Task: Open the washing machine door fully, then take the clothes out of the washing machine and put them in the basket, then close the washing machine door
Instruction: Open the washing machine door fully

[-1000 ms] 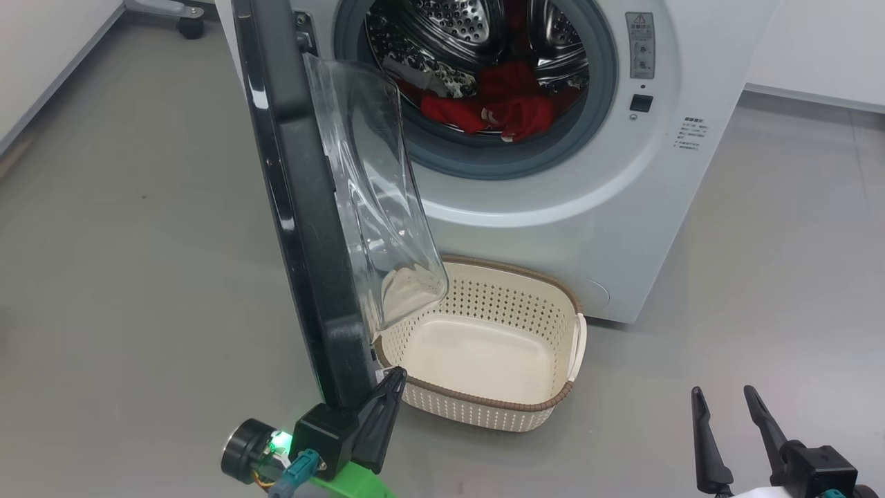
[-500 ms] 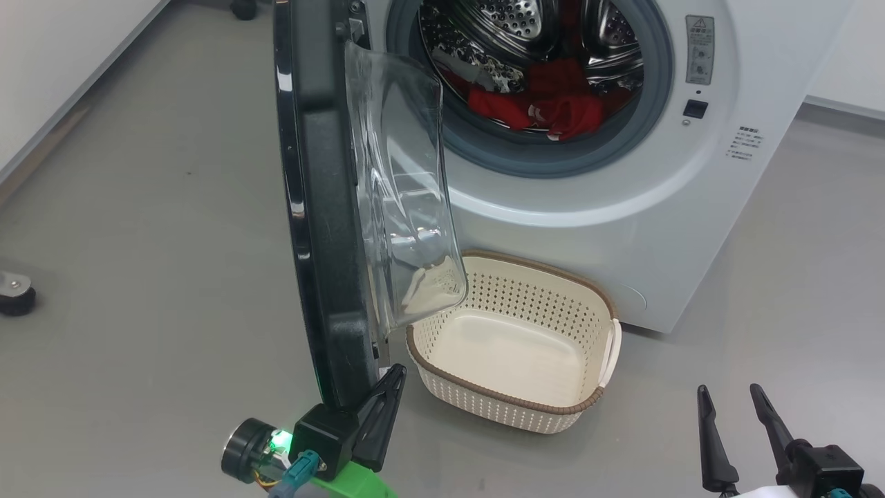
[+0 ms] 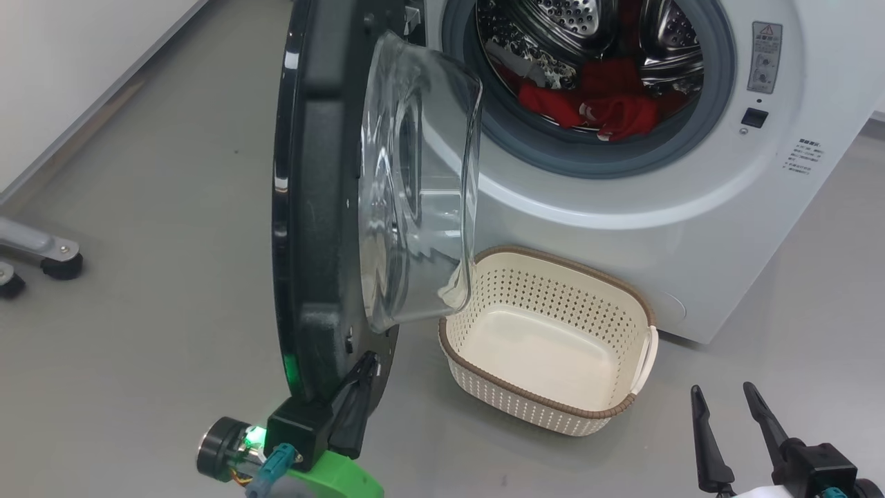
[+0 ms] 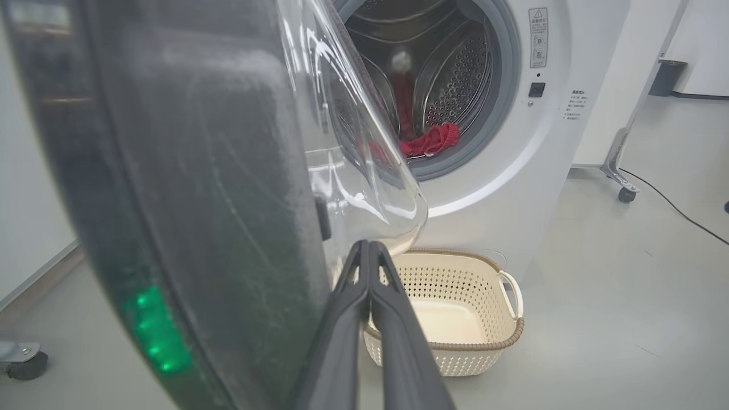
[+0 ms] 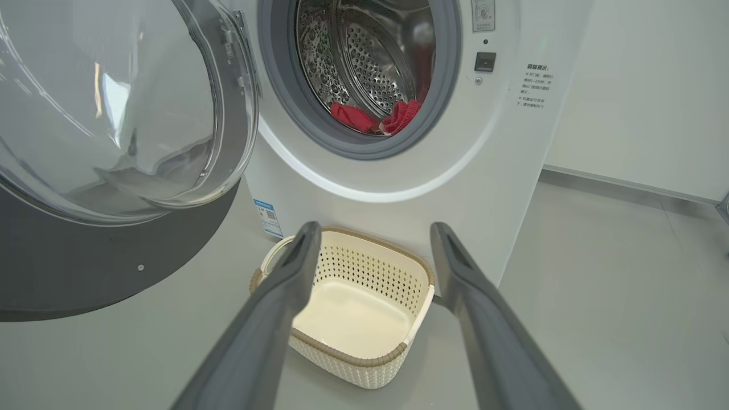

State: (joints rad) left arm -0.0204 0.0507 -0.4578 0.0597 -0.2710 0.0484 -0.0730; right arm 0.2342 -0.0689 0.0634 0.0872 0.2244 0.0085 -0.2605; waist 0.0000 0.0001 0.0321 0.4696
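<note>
The door (image 3: 314, 207) had swung wider over the last second. The head camera had turned too, sliding the washer (image 3: 691, 228) and basket (image 3: 539, 397) toward the right of its view, so part of that shift was not the door's own. Even so, the door's glass bowl, which a second earlier overlapped the basket's left end, now covered less of it.

The left gripper (image 3: 370, 360) had its fingers pressed together with nothing between them. Their tips lay against the inner face of the door near its bottom rim, just below the glass bowl, and appeared to be pushing it outward. The right gripper (image 3: 721, 389) hung low on the right with its fingers spread wide and empty, pointed toward the basket.

The clothes (image 3: 601, 104) lay in the bottom of the drum behind the grey gasket. The basket sat empty on the floor, close against the foot of the washer's front, below the opening.

The door looked roughly square to the washer front and probably not yet fully open. The mouth was already clear enough for a reach, so the opening step seemed nearly done and the unloading not begun.
</note>
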